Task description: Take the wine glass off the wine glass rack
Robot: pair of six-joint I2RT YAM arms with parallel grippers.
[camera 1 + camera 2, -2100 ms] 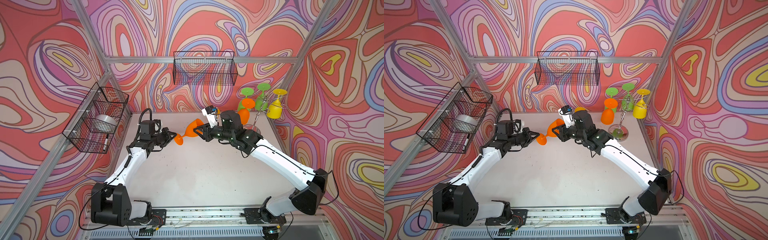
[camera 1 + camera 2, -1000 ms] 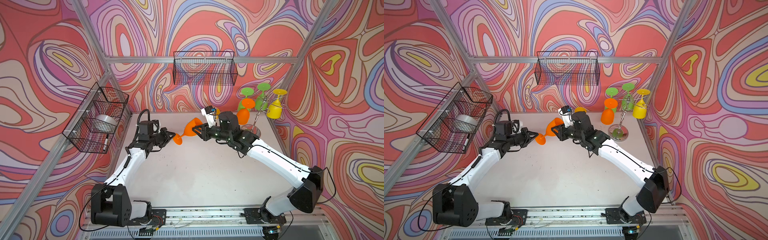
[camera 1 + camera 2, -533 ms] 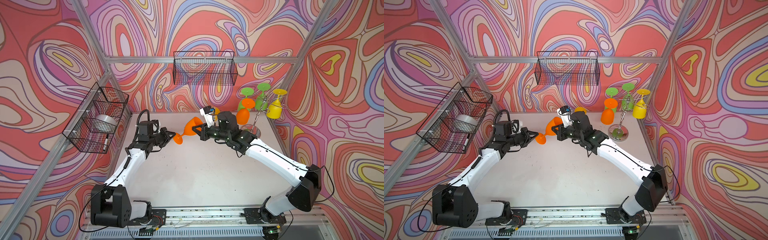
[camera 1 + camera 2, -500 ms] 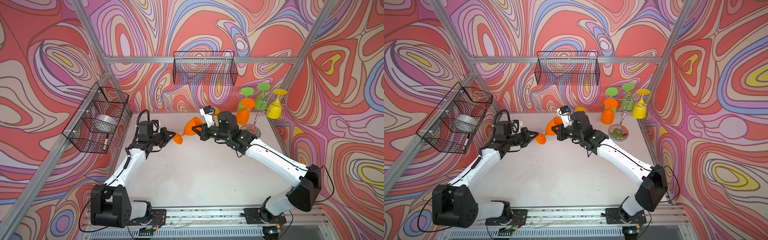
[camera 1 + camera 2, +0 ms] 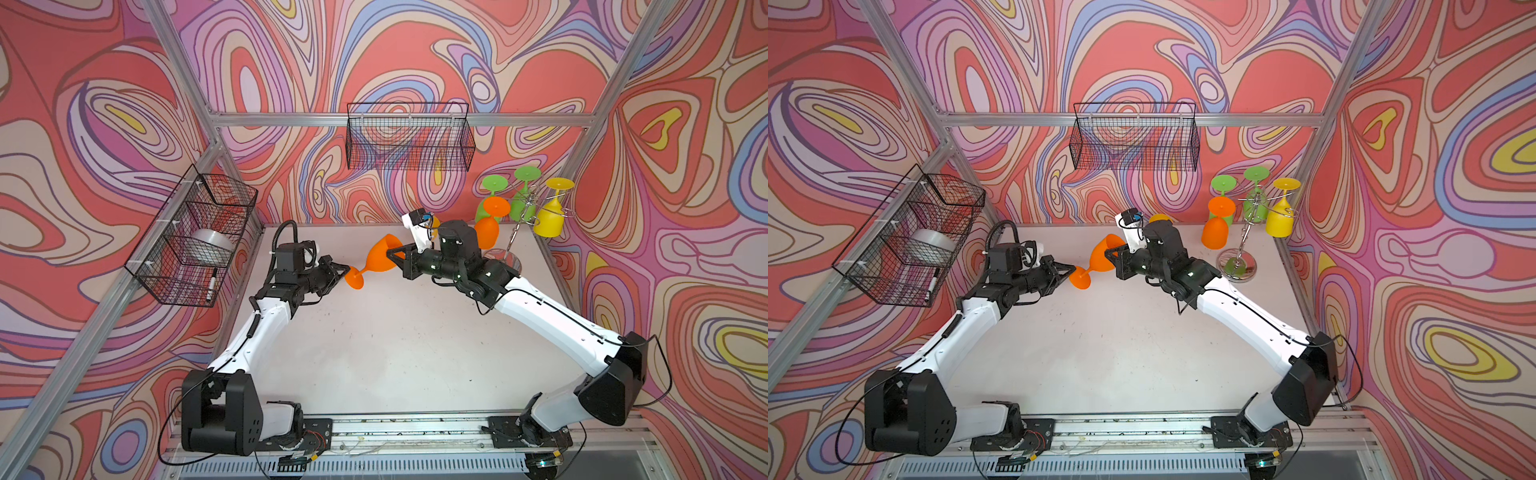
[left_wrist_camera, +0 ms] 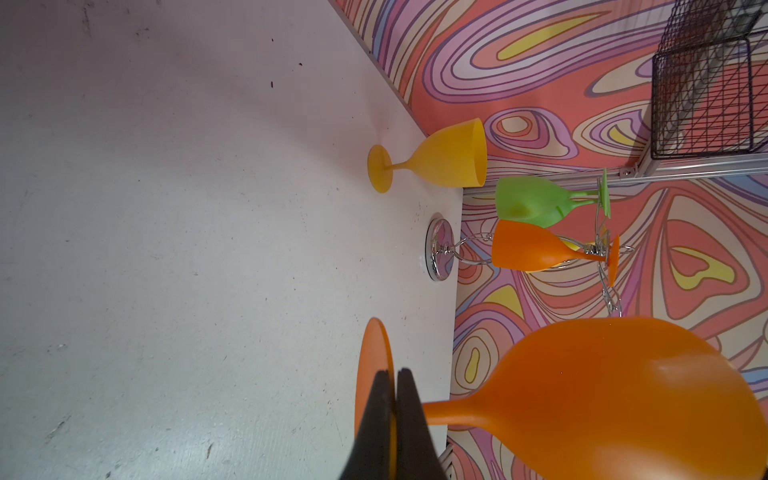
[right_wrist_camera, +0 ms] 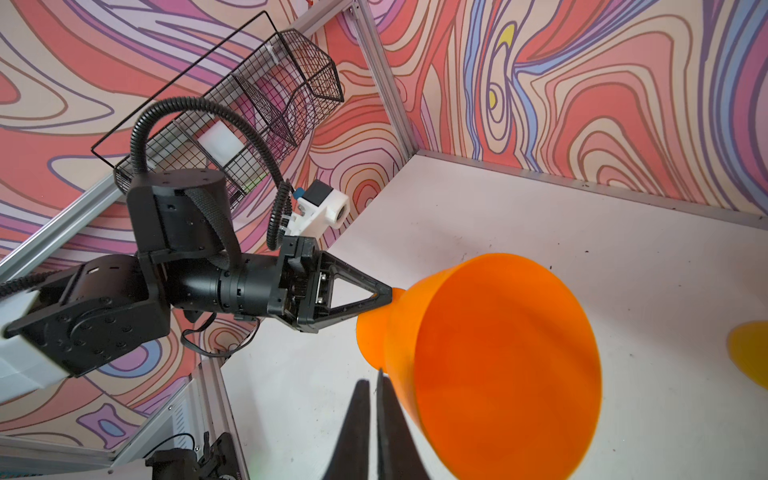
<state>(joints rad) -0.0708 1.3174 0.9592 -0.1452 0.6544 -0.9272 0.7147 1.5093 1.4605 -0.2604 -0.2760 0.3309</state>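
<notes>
Wine glass (image 5: 380, 259), orange, hangs tilted in the air above the desk (image 5: 374, 353), off the rack (image 5: 515, 239) and apart from it, between the two arms. On its round foot the left tool (image 5: 344, 270) is pressed together, pinching the disc of the wine glass edge-on, as the left wrist view shows. At the bowl's rim sits the right tool (image 5: 394, 254); its fingers (image 7: 361, 415) stand almost together with a thin slit between, and I cannot tell whether they grip the rim. At the desk's far right corner the rack carries a yellow glass (image 5: 548, 216) hanging foot-up.
</notes>
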